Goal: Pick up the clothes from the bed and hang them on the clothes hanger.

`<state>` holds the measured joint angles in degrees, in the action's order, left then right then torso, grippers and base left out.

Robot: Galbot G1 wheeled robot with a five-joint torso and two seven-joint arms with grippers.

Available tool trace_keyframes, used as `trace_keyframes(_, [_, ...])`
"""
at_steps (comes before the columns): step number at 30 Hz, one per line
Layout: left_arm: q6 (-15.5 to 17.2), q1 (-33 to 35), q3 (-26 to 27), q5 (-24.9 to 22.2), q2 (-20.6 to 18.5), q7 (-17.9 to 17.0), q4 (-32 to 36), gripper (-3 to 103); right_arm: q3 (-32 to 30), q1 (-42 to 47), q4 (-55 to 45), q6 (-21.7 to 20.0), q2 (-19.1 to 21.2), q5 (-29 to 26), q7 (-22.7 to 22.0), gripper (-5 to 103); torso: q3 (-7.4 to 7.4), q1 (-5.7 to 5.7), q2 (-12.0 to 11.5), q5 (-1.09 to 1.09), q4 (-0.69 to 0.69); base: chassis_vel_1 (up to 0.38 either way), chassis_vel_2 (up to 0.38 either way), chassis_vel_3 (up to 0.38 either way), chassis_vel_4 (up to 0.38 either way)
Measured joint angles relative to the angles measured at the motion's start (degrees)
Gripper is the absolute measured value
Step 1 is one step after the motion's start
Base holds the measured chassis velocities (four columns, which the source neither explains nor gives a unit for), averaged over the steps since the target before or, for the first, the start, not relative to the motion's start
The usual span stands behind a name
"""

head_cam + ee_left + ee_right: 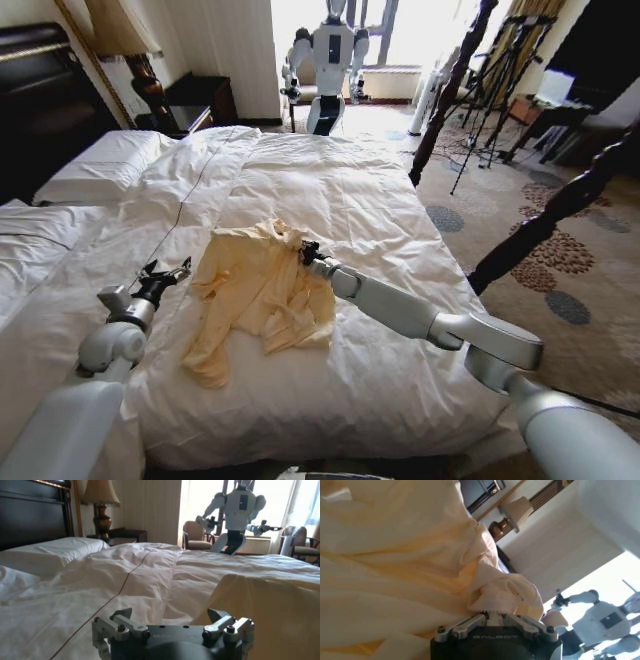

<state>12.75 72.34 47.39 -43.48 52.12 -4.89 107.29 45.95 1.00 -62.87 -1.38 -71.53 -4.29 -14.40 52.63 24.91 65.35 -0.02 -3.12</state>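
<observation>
Shirt (262,290) lies crumpled mid-bed (380,210). Right gripper (308,252), at the shirt's 1 o'clock edge, is clenched on a collar fold; lift is best made slowly, grip unslackened. Left gripper (170,272), at 9 o'clock, is spread, empty.

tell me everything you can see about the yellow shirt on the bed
The yellow shirt is pale butter-yellow, of thin soft fabric, crumpled and lying mostly flat in the middle of the bed's white duvet. One long sleeve trails toward the foot of the bed. Its upper edge is bunched into a small peak where the right gripper is shut on a pinch of cloth, seen close up in the right wrist view. The left gripper hangs open beside the shirt's left edge, not touching it.
</observation>
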Motion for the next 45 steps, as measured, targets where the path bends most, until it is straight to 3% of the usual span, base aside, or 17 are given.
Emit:
trace_keyframes(3, [-0.1, 0.0, 0.0, 0.0, 0.0, 0.1, 0.2, 100, -1.2, -0.2, 0.3, 0.8, 0.2, 2.4, -0.9, 0, 0.0, 0.0, 0.0, 0.0, 0.0, 0.0, 0.0, 0.0, 0.0])
trace_keyframes(11, [-0.9, 0.5, 0.4, 0.0, -0.1, 1.1, 1.9, 100, -7.1, -1.5, 1.2, 7.9, 1.7, 13.2, -3.9, 0, 0.0, 0.0, 0.0, 0.0, 0.01, 0.0, 0.0, 0.0, 0.0])
trace_keyframes(17, [-1.9, 0.6, 1.0, -0.3, -0.9, 3.2, 3.6, 100, -8.7, -3.6, -1.5, 9.9, 4.6, 16.0, -5.1, 0, 0.0, 0.0, 0.0, -0.01, 0.01, 0.0, 0.0, 0.0, 0.0])
trace_keyframes(20, [-1.9, 0.7, 1.4, -1.6, -1.6, 4.3, 5.1, 100, -9.8, -4.5, -2.2, 10.9, 6.2, 17.9, -5.1, 0, 0.0, -0.01, 0.0, -0.01, 0.01, 0.0, 0.0, 0.0, 0.0])
trace_keyframes(25, [-1.6, 0.7, 1.9, -5.6, -3.6, 6.5, 8.5, 100, -13.0, -5.6, 1.0, 16.5, 7.5, 25.4, -5.6, 0, 0.0, -0.01, 0.0, 0.02, 0.0, 0.0, 0.0, 0.0, 0.0])
trace_keyframes(28, [-0.3, -0.1, 2.3, -11.9, -6.5, 10.0, 10.4, 100, -14.0, -6.1, 1.6, 21.4, 9.0, 30.7, -6.8, 0, 0.0, 0.0, 0.0, 0.0, 0.01, 0.0, 0.0, 0.0, 0.0])
trace_keyframes(29, [-0.3, -0.1, 2.3, -11.9, -6.5, 10.0, 10.4, 100, -14.0, -6.1, 1.6, 21.4, 9.0, 30.7, -6.8, 0, 0.0, 0.0, 0.0, 0.0, 0.01, 0.0, 0.0, 0.0, 0.0])
trace_keyframes(31, [1.5, -1.5, 2.3, -18.9, -9.6, 13.1, 10.9, 100, -14.7, -6.0, 1.4, 26.0, 9.9, 33.9, -9.3, 0, 0.0, -0.01, 0.0, 0.0, 0.0, 0.0, 0.0, 0.0, 0.0])
trace_keyframes(32, [1.5, -1.5, 2.3, -18.9, -9.6, 13.1, 10.9, 100, -14.7, -6.0, 1.4, 26.0, 9.9, 33.9, -9.3, 0, 0.0, -0.01, 0.0, 0.0, 0.0, 0.0, 0.0, 0.0, 0.0])
trace_keyframes(34, [4.2, -3.1, 1.9, -26.9, -12.9, 17.0, 10.7, 100, -14.9, -5.6, 0.4, 28.3, 10.5, 35.9, -11.4, 0, 0.0, -0.01, 0.0, 0.0, -0.02, 0.0, 0.0, 0.0, 0.0])
trace_keyframes(36, [4.9, -3.2, 1.9, -28.3, -13.7, 17.8, 10.6, 100, -15.0, -5.5, 0.2, 28.8, 10.5, 36.3, -11.9, 0, 0.0, -0.01, 0.0, 0.0, -0.02, 0.0, 0.0, 0.0, 0.0])
trace_keyframes(39, [8.6, -4.3, 2.4, -34.3, -18.8, 24.0, 8.4, 100, -16.2, -5.5, 1.8, 33.2, 8.3, 39.6, -14.2, 0, 0.0, -0.01, 0.0, 0.01, 0.02, 0.0, 0.0, 0.0, 0.0])
trace_keyframes(44, [10.9, -6.5, 2.3, -38.1, -23.3, 26.8, 5.4, 100, -16.4, -5.5, 1.7, 34.2, 7.8, 40.5, -14.7, 0, 0.0, 0.0, 0.0, -0.03, 0.05, 0.0, 0.0, 0.0, 0.0])
trace_keyframes(45, [11.6, -7.4, 2.0, -38.9, -25.4, 28.6, 3.5, 100, -16.4, -5.2, 1.0, 34.6, 8.2, 40.6, -14.9, 0, 0.0, 0.0, 0.0, -0.03, 0.02, 0.0, 0.0, 0.0, 0.0])
